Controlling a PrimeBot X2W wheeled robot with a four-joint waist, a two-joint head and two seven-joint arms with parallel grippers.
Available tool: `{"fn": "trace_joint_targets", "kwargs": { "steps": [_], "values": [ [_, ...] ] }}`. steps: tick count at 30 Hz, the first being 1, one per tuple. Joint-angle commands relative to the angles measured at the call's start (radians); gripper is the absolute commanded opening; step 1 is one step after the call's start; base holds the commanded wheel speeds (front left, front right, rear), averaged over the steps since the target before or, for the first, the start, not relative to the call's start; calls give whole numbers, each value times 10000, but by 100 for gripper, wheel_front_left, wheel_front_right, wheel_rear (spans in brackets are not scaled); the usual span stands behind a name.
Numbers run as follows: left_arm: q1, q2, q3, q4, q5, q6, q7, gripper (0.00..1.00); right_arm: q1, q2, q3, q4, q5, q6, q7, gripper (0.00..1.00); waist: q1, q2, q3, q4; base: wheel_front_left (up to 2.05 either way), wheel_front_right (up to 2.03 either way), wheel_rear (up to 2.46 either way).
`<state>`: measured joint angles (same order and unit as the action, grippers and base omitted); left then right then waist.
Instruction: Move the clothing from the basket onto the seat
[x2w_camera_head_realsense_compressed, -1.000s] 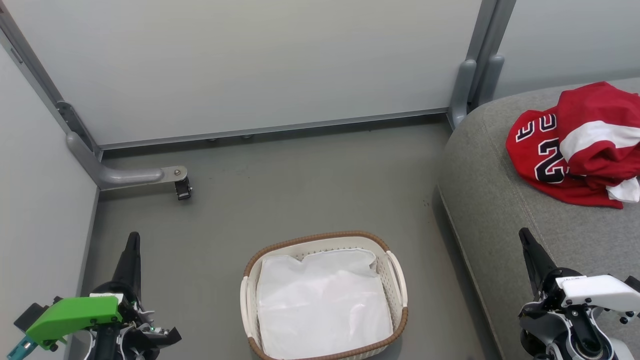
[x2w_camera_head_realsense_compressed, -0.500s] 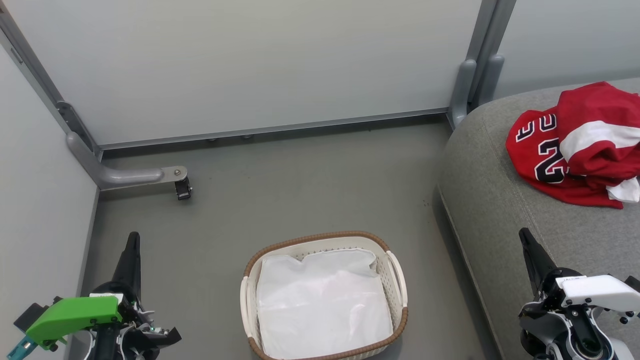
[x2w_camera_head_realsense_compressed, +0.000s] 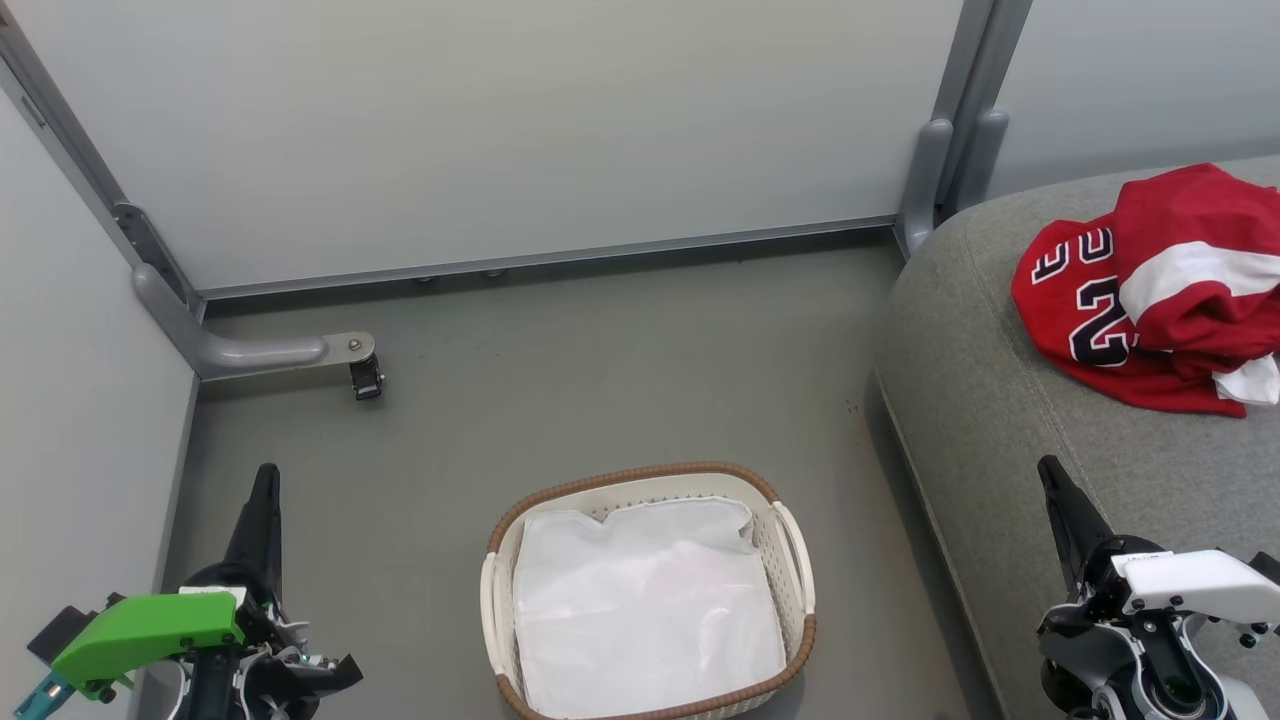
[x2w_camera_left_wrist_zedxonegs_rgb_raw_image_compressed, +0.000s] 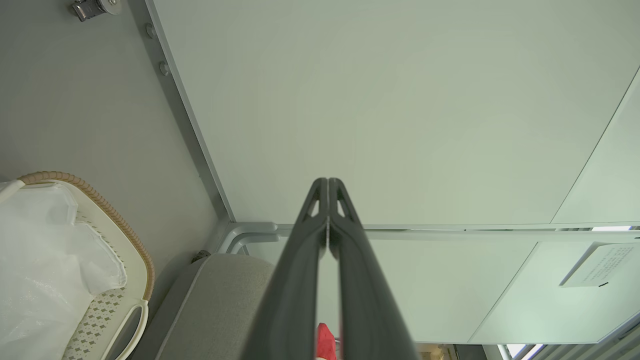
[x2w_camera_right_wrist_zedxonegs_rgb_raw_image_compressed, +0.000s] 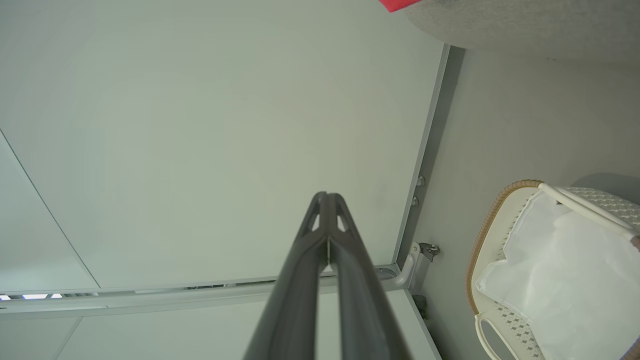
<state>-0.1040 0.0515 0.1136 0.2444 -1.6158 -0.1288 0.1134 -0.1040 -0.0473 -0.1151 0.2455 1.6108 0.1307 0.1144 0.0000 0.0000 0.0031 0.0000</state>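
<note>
The red clothing (x2w_camera_head_realsense_compressed: 1150, 290), a jersey with black numbers and a white-banded piece on top, lies bunched on the grey seat (x2w_camera_head_realsense_compressed: 1000, 400) at the right. A sliver of that clothing (x2w_camera_left_wrist_zedxonegs_rgb_raw_image_compressed: 324, 342) shows between my left fingers, and its edge (x2w_camera_right_wrist_zedxonegs_rgb_raw_image_compressed: 400, 5) peeks in at the top of the right wrist view. The white basket (x2w_camera_head_realsense_compressed: 650, 480) with a brown rim stands on the floor at bottom centre, holding just a flat white sheet (x2w_camera_head_realsense_compressed: 640, 610). My left gripper (x2w_camera_head_realsense_compressed: 265, 475) is shut and empty at lower left. My right gripper (x2w_camera_head_realsense_compressed: 1046, 468) is shut and empty at lower right, over the seat's front edge.
Grey partition panels (x2w_camera_head_realsense_compressed: 480, 130) close off the back and left. A metal panel foot with a caster (x2w_camera_head_realsense_compressed: 365, 378) juts onto the floor at the left. Open grey floor (x2w_camera_head_realsense_compressed: 600, 370) lies between the basket and the back panel.
</note>
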Motion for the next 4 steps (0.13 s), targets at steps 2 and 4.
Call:
{"fn": "trace_joint_targets", "kwargs": {
  "steps": [2,4],
  "values": [
    [-113,-7,28,14,55,-47,44,0,-80,-57,-26,-32,22,0,44,0,0,0,0,0,0,0,0],
    [-113,-7,29,14,56,-47,45,0,-79,-57,-26,-32,22,0,44,0,0,0,0,0,0,0,0]
  ]
}}
